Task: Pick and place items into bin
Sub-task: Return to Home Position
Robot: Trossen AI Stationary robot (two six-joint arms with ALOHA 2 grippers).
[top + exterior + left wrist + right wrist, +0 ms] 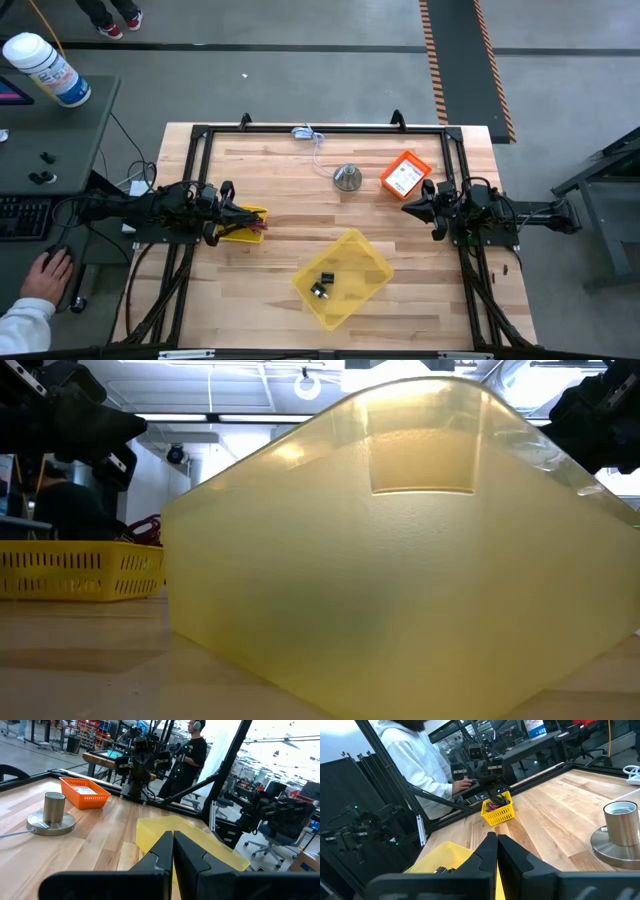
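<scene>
A: What are the claws doing?

B: The left gripper (172, 840) hangs over the table's left side, above a small yellow basket (247, 231). Its fingers are pressed together with nothing between them. The right gripper (496, 841) is the same, closed and empty, near the orange bin (391, 171).

A: And the items?

B: Some black pieces (322, 283) lie in the big yellow bin (357, 258) at the front middle. A white card (404, 179) sits in the orange bin, and purple bits (494, 805) fill the basket.

A: Anything loose?

B: Only a silver metal piece (347, 178), standing upright beside the orange bin.
</scene>
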